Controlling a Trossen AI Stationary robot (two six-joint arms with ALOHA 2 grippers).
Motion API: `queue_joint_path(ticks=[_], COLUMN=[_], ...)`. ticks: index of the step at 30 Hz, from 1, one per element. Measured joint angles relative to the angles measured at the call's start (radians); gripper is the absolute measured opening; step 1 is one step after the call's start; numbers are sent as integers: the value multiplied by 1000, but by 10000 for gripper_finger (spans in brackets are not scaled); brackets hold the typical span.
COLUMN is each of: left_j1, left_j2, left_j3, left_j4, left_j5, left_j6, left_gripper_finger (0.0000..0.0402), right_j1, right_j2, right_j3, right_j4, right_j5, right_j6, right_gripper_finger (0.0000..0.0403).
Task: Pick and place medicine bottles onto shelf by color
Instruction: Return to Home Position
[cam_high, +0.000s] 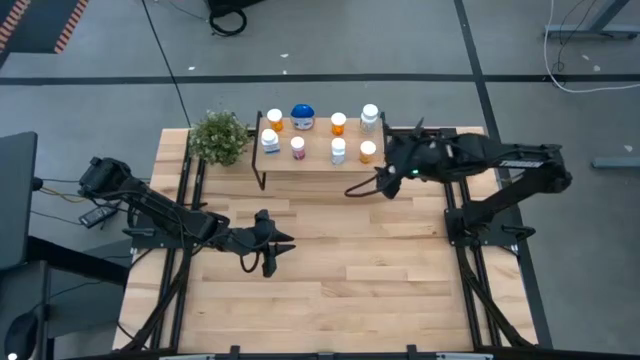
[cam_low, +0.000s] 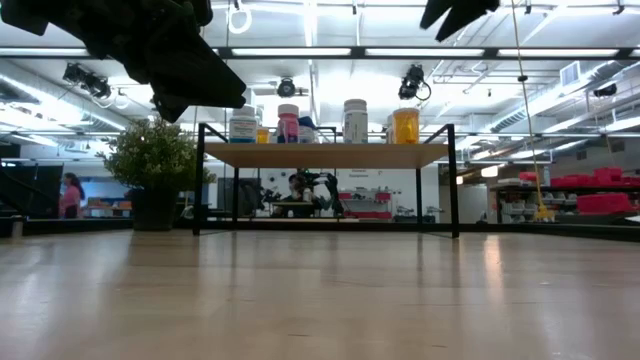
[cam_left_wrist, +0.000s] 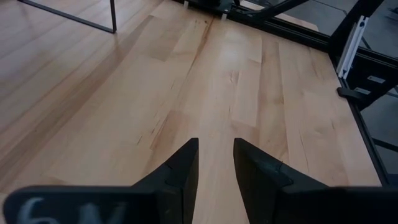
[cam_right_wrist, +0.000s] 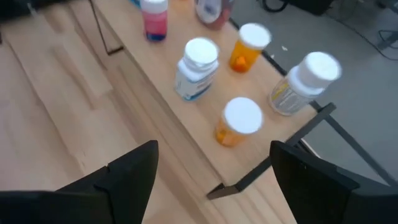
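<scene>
The shelf (cam_high: 320, 160) stands at the table's far edge on thin black legs and carries several medicine bottles, all upright. The far row holds an orange bottle (cam_high: 275, 120), a wide blue-lidded one (cam_high: 302, 117), an orange one (cam_high: 338, 123) and a clear one (cam_high: 370, 117). The near row holds a bluish-white bottle (cam_high: 270, 141), a pink one (cam_high: 297, 148), a white one (cam_high: 338, 151) and an orange one (cam_high: 367, 152). My right gripper (cam_right_wrist: 211, 155) is wide open and empty, above the shelf's right near corner (cam_right_wrist: 217, 186). My left gripper (cam_high: 284, 245) is slightly open and empty over the table's middle.
A green potted plant (cam_high: 218, 136) stands just left of the shelf. Black rails (cam_high: 185, 200) run along the table's left and right sides. Bare wooden tabletop (cam_left_wrist: 205, 74) lies in front of the shelf.
</scene>
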Motion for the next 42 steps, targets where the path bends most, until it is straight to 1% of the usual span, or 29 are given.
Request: queue_joint_path(ticks=[4, 7, 9, 13, 17, 21, 23, 27, 29, 31, 34, 36, 39, 42], left_j1=[0, 0, 0, 3, 3, 3, 3, -12, -27, -44, -62, -62, -45, -15], left_j2=[0, 0, 0, 0, 0, 0, 0, 0, -8, -25, -83, -139, -249, -356], left_j3=[0, 0, 0, 0, 0, 0, 0, -1, -1, -1, -1, -1, -1, -2], left_j4=[0, 0, 0, 0, 0, 3, 19, 77, 111, 136, 127, 123, 84, 1], left_j5=[0, 0, 0, -8, -26, -29, -57, -165, -185, -204, -267, -286, -287, -285], left_j6=[0, 0, 0, 0, -1, -1, 3, 34, 64, 92, 139, 193, 266, 296], left_gripper_finger=[107, 107, 107, 107, 107, 107, 107, 101, 95, 86, 70, 56, 31, 7], right_j1=[42, 89, 122, 172, 223, 286, 330, 417, 457, 495, 546, 581, 622, 653], right_j2=[-68, -125, -164, -234, -302, -367, -400, -465, -503, -544, -608, -649, -694, -722], right_j3=[-24, -74, -129, -280, -432, -525, -564, -669, -727, -780, -834, -861, -889, -915], right_j4=[-6, 0, 10, 39, 110, 181, 220, 259, 258, 257, 260, 263, 274, 293], right_j5=[50, 94, 122, 126, 143, 180, 208, 279, 314, 340, 366, 378, 429, 465], right_j6=[47, 86, 107, 169, 203, 226, 229, 259, 295, 331, 360, 360, 350, 312], right_gripper_finger=[317, 317, 317, 317, 317, 317, 317, 317, 317, 317, 313, 306, 294, 281])
